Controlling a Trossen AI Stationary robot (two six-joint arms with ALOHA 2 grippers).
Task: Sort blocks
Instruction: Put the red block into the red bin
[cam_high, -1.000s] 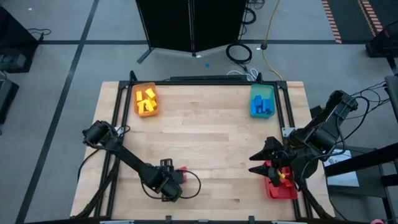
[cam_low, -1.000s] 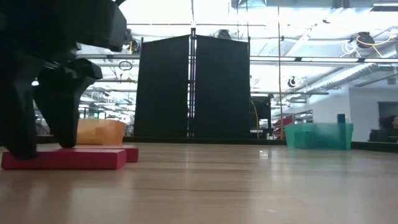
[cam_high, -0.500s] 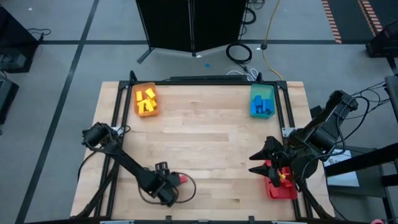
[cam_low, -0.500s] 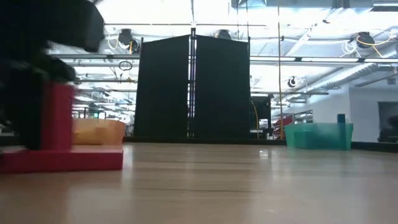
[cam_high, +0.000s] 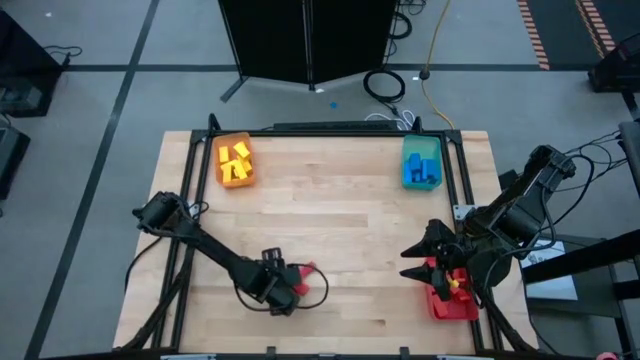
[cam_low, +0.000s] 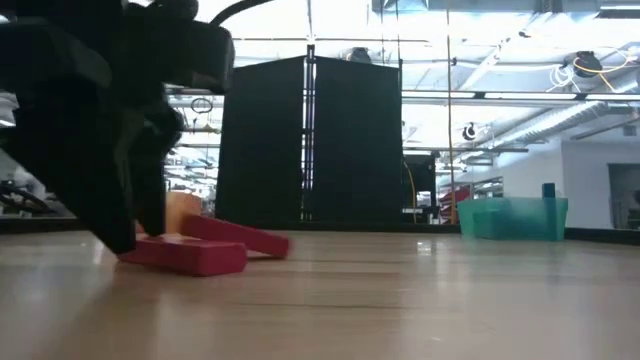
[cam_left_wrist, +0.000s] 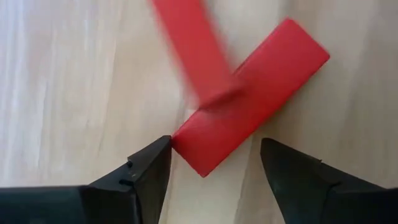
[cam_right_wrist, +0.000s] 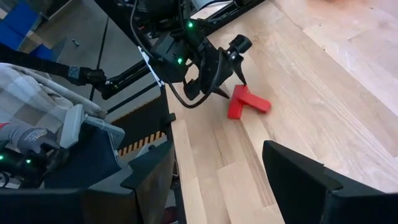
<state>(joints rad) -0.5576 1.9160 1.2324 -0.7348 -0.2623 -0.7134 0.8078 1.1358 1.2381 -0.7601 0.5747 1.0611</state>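
Two red blocks (cam_high: 303, 277) lie on the table near its near edge. In the left wrist view the upper block (cam_left_wrist: 193, 50) lies tilted across the lower block (cam_left_wrist: 249, 99). My left gripper (cam_left_wrist: 214, 146) is open and points down, with the lower block's end between its fingers. My right gripper (cam_high: 425, 262) hangs open beside the red tray (cam_high: 452, 306), touching nothing. Yellow blocks (cam_high: 235, 160) lie in the orange tray and blue blocks (cam_high: 420, 170) in the teal tray. My left gripper meets the lower red block only at one corner of its end (cam_left_wrist: 180, 138), where the inner edge of one fingertip (cam_left_wrist: 163, 148) stands against it. The other finger (cam_left_wrist: 280, 158) is clear of the block. The fingers come from above; the block lies flat on the table.
The orange tray (cam_high: 234, 175) sits at the far left corner and the teal tray (cam_high: 421, 150) at the far right. The red tray stands at the table's right near corner. Bare wood lies between them. A black frame rims the table.
Half a second ago one red block stood on end between my left gripper's fingers above the flat one; now it lies tilted across it. Both blocks have slid toward the table's right. My left gripper dipped toward the near edge, then moved right.
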